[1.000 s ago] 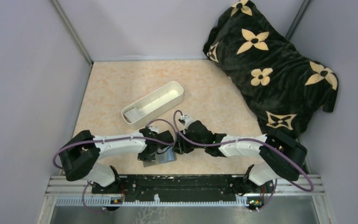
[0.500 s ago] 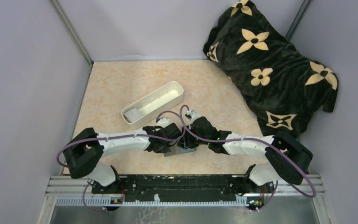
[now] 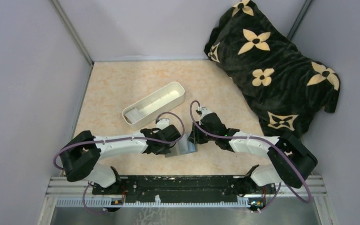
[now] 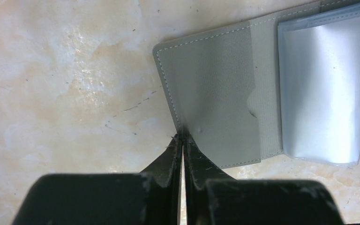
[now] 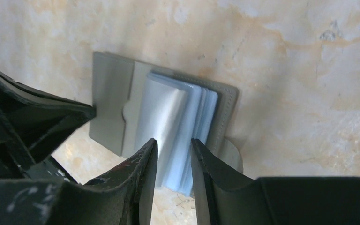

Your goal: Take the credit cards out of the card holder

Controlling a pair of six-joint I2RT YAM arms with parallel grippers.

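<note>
Card holder [image 3: 183,147] lies open and flat on the counter [image 3: 122,89], near the front edge, centred between the two arms. The grey flap is toward the left arm and the blue-grey clear sleeves [image 5: 168,112] toward the right.

Left pincer [image 3: 172,146]: fully closed, with the fingers pressed together and no gap. In the left wrist view the tips [image 4: 183,140] sit right on the outer stitched edge of the grey flap [image 4: 211,93] and touch it. Nothing shows between the fingers, so I can't tell whether it is pinching the flap or just pressing on it.

Right pincer [image 5: 173,154]: part open with a narrow gap, sitting over the sleeve stack. The sleeves fan out wider than the gap on both sides, so it isn't wrapped around them. I can't tell whether the fingertips touch the sleeves, and no grip is visible.

In the top view the two pincers face each other, close together across the card holder.

White oblong tray [image 3: 161,108]: on the counter behind the left pincer, angled, apart from the card holder.

Black blanket with a cream flower print [image 3: 272,61]: heaped at the far right corner, well apart.
</note>
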